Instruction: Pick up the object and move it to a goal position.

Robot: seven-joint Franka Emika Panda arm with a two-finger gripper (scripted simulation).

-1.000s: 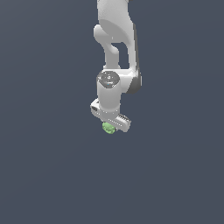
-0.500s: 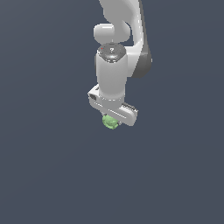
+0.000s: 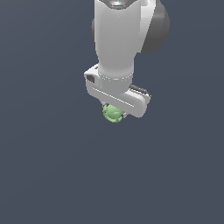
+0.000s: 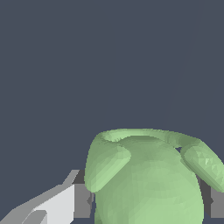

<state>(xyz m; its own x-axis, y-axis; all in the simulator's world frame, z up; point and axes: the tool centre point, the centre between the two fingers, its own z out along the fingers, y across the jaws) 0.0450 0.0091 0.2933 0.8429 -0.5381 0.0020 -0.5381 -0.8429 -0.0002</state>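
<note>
hand (image 3: 114,109) clamped on green object (image 3: 113,113), wrist view reveals its looped handles (image 4: 197,157)

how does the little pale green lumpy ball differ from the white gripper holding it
The pale green lumpy ball is rounded with bumps; the white robot gripper is blocky and smooth. The ball is far narrower than the gripper's wide body. The ball hangs beneath; the gripper is clamped on it from above. Both are plain, unpatterned renders against the dark backdrop.

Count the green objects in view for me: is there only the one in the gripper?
1. The pale green object sits under the white gripper, between its grey fingers. Nothing else green shows in either view, though the arm hides some background.
</note>
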